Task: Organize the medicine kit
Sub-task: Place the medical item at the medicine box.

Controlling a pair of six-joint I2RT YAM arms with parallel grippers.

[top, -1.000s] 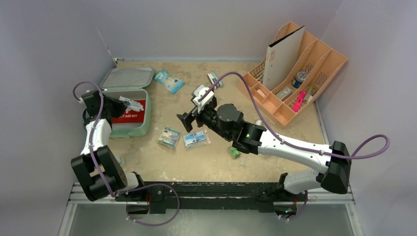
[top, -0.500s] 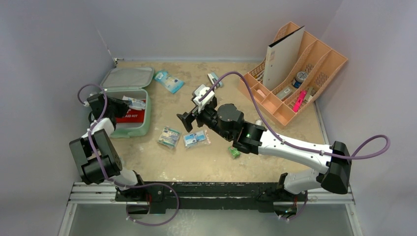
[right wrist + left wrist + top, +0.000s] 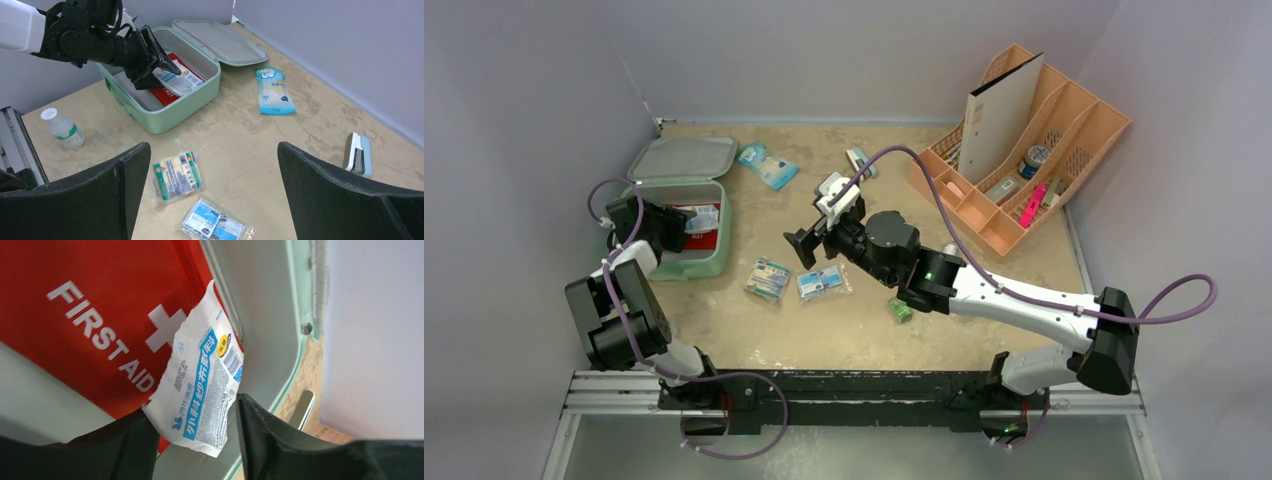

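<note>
My left gripper has its jaws parted inside the case. A white sachet with blue print lies between the fingers on top of the red first-aid pouch. I can't tell whether its edges touch the pads. My right gripper hangs spread wide above mid-table, holding nothing.

The medicine kit sits at the far left of the table, close to the left arm. Its lid is folded back flat behind the tray.

I judge the shell to be stiff, smooth plastic and fairly light (a sideways nudge on a wall would probably slide it rather than tip it). To close it I'd take the lid's free rim, opposite the hinge, and I'd steady the tray's front wall with the other arm. The sachet looks limp and slick, best pinched at a sealed edge.

More packets lie loose to the right of the case, along with a blue pouch, and a small bottle is in front of it.
</note>
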